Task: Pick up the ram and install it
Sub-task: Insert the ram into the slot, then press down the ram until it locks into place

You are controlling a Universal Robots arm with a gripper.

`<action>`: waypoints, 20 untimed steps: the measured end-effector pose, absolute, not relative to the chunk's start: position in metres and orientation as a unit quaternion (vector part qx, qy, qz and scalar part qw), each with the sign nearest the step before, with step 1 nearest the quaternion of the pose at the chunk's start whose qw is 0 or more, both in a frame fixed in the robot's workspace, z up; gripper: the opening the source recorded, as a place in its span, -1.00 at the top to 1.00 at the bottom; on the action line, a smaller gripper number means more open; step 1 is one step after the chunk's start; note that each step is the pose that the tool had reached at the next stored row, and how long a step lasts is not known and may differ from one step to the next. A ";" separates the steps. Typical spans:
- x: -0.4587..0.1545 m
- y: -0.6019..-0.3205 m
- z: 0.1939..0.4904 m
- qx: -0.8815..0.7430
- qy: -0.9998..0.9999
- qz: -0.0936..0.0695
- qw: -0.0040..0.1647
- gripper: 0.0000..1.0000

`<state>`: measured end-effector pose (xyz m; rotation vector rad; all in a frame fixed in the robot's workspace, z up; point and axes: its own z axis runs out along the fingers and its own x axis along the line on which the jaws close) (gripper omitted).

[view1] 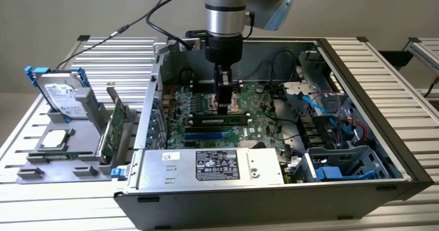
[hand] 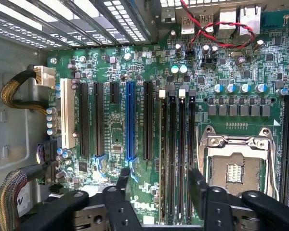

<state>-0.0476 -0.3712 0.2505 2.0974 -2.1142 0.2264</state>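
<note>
Ram (view1: 219, 120) sits seated in a motherboard (view1: 205, 112) slot, just below the end effector (view1: 225, 103), which hovers over the board, jaws spread wide, gripping nothing.

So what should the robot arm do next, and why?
Probably close the empty jaws in place, to press the ram down next. The ram seems to sit slotted into the motherboard, and the gripper hangs open just above it, holding nothing.
</note>
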 end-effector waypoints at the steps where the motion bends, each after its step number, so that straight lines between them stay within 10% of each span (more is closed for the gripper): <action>1: -0.048 -0.371 0.251 0.700 -0.706 0.075 0.077 -0.07; 11: -0.048 -0.371 0.251 0.700 -0.706 0.075 0.076 0.76; 20: -0.048 -0.371 0.251 0.700 -0.706 0.074 0.076 0.79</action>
